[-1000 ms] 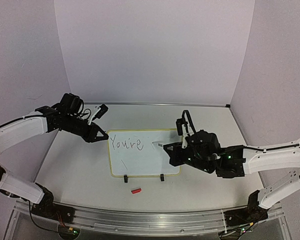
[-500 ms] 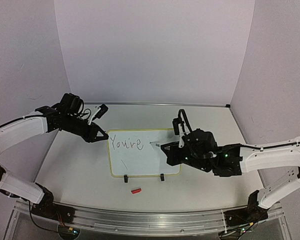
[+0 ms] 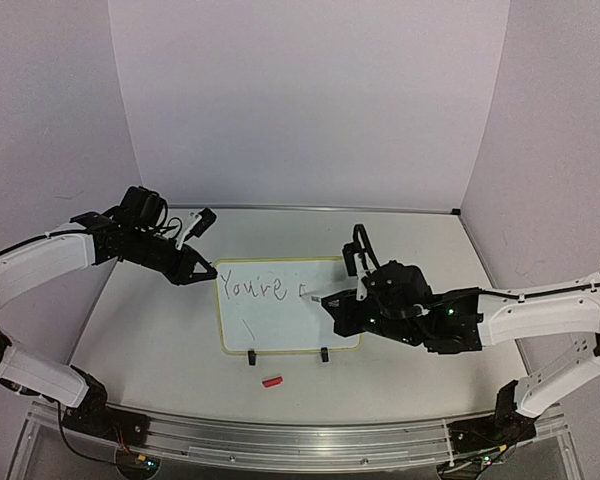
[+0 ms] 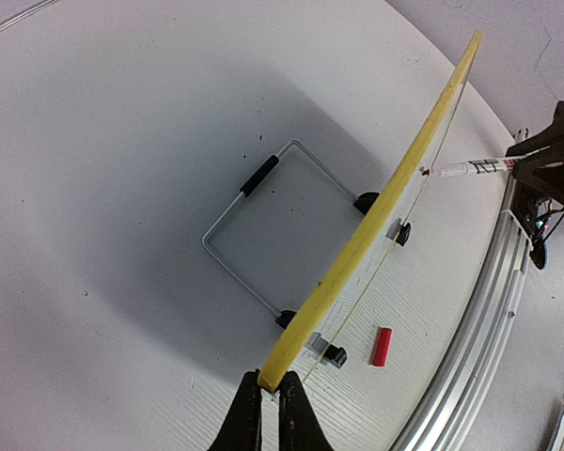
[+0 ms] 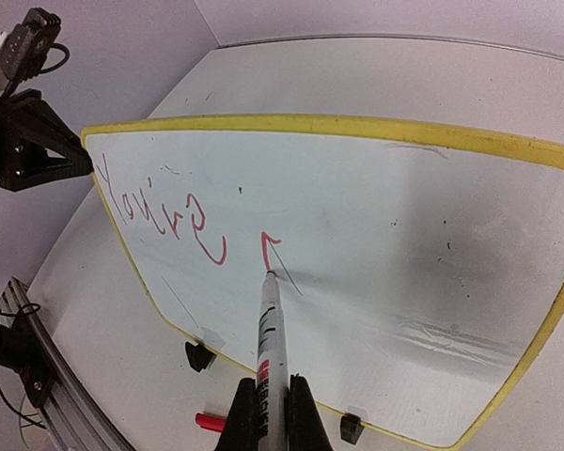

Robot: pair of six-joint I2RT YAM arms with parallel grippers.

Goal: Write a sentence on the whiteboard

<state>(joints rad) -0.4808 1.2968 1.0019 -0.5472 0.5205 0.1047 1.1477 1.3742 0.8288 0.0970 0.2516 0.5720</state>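
The whiteboard (image 3: 280,325) stands tilted on the table, its yellow frame edge-on in the left wrist view (image 4: 376,225) and its face filling the right wrist view (image 5: 404,235). The sentence (image 3: 252,289) reads "You're" in red strokes (image 5: 160,211), with a short fresh hooked stroke (image 5: 271,249) after it. My left gripper (image 3: 212,270) is shut on the board's upper left corner (image 4: 269,385). My right gripper (image 3: 350,300) is shut on a white marker (image 5: 271,329), whose tip touches the board at the foot of the new stroke.
A red marker cap (image 3: 271,381) lies on the table in front of the board. Two black clip feet (image 3: 252,356) (image 3: 324,354) hold its near edge. A wire stand (image 4: 254,235) lies behind the board. An aluminium rail (image 3: 280,440) runs along the table's near edge.
My right gripper has moved left and slightly nearer with the marker, leaving a new short stroke to the right of "You're". The left arm and the board have stayed still.
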